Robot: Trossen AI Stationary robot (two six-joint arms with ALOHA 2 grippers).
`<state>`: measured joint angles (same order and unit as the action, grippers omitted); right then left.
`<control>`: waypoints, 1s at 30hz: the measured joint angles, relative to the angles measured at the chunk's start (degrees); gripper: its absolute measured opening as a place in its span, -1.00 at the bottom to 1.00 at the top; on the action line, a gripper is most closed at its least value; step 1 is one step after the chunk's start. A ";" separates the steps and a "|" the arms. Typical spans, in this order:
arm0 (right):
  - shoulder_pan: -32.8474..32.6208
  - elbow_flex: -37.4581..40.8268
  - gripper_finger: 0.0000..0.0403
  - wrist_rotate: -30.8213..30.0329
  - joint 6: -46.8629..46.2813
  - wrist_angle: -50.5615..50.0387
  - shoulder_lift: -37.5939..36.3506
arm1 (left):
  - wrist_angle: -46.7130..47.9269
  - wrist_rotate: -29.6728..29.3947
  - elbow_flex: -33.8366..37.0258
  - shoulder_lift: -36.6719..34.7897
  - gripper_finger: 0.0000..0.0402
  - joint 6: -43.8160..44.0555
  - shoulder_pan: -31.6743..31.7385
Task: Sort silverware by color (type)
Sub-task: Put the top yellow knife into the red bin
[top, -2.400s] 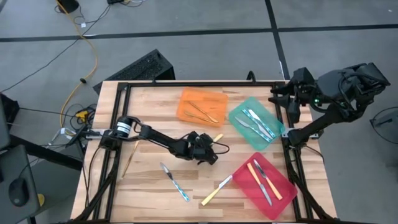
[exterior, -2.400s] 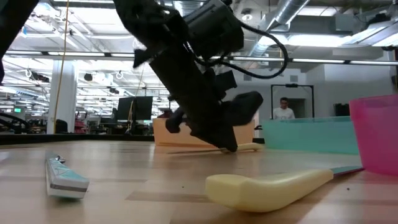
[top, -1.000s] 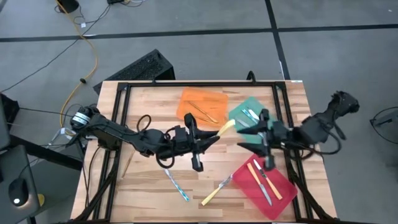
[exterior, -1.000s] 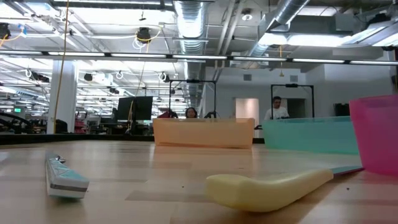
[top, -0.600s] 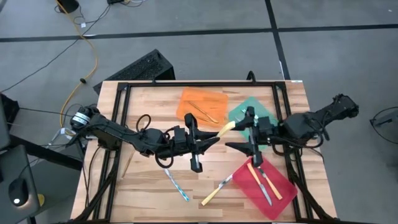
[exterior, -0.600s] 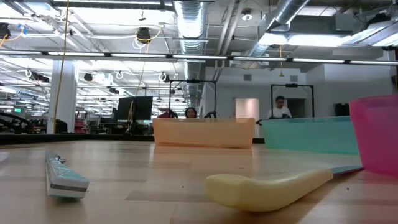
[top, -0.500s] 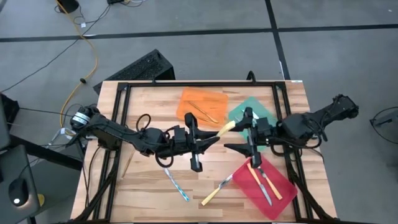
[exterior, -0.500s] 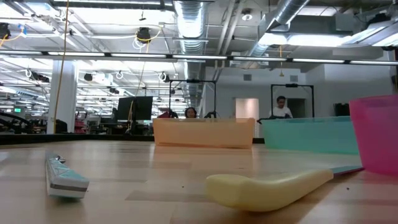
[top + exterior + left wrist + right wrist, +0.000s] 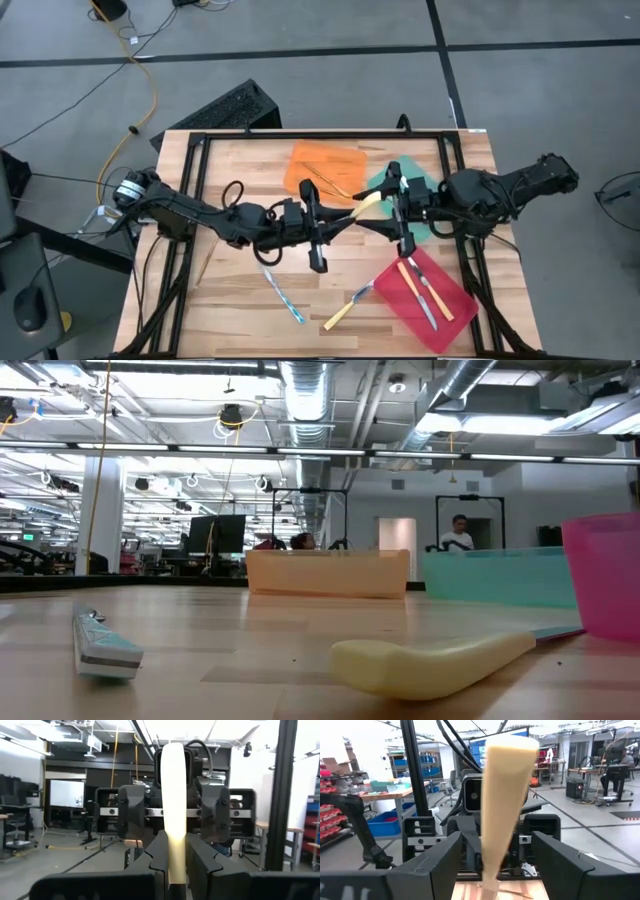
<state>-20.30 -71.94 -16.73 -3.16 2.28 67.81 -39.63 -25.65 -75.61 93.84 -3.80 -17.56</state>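
**A yellow-handled utensil is passed from one arm to the other**

Both arms meet in the air over the middle of the desk (image 9: 230, 170). The left gripper (image 9: 335, 224) has its jaws pressed tight on one end of a yellow-handled utensil (image 9: 366, 204). It holds the piece out level, so the pale handle sticks forward toward the other arm. This looks like a hand-over.

The right gripper (image 9: 392, 210) faces it with its jaws spread wide. In the right wrist view the handle stands between the two open fingers (image 9: 427, 865), but they are not squeezing it yet. I think the right arm needs to close on it before the left arm lets go. If the left lets go too soon, the piece could drop.

Why pass it? The red tray (image 9: 455, 318) sits on the right side and already has yellow-orange pieces in it. The right arm is nearer to that tray.

The orange tray (image 9: 305, 160) holds thin gold pieces, and the green tray (image 9: 432, 222) sits partly under the right arm.

Some pieces are not sorted yet. A blue-handled utensil (image 9: 283, 293) and a second yellow-handled utensil (image 9: 347, 306) lie on the desk near the front. A thin gold utensil (image 9: 205, 262) lies by the left edge.
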 joint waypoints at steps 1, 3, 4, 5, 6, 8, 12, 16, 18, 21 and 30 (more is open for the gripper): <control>0.32 0.00 0.29 0.17 -0.63 0.02 0.12 | -0.01 0.00 0.00 0.00 -0.90 0.26 0.25; 0.75 -0.04 0.29 0.23 -1.61 0.04 0.52 | -0.10 0.00 0.00 0.00 -0.90 0.40 0.55; 0.86 -0.04 0.28 0.32 -1.70 -0.21 0.61 | -0.08 0.21 0.00 0.00 -0.90 0.40 0.65; 0.80 -0.02 0.26 0.37 -1.67 -0.33 0.63 | -0.06 0.64 0.00 0.00 -0.90 0.36 0.70; 0.68 -0.02 0.24 0.35 -1.52 -0.29 0.64 | 0.06 1.09 0.00 0.00 -0.90 0.34 0.72; 0.47 -0.02 0.16 0.34 -1.49 -0.06 0.54 | 0.50 1.28 -0.02 -0.01 -0.90 0.39 0.70; 0.58 -0.02 -0.12 0.34 -0.82 -0.11 0.46 | 1.83 1.29 -0.02 -0.02 -0.90 0.68 0.72; 0.58 -0.03 -0.55 0.31 -0.56 -0.10 0.44 | 1.29 0.88 -0.02 -0.03 -0.90 1.01 0.82; 0.58 -0.03 -0.68 0.12 -0.16 -0.14 0.41 | 1.22 0.95 -0.02 -0.02 -0.90 0.99 0.92; 0.58 -0.03 -0.68 0.10 -0.31 -0.35 0.40 | 1.38 1.00 -0.02 -0.04 -0.90 1.11 0.90; 2.78 -0.02 -0.68 0.15 -1.84 -2.93 0.40 | 4.58 -5.68 -0.02 -0.04 -0.55 3.66 0.87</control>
<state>-17.52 -71.96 -16.58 -5.01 -0.64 68.20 -35.05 -31.33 -75.64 93.80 -0.14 -16.69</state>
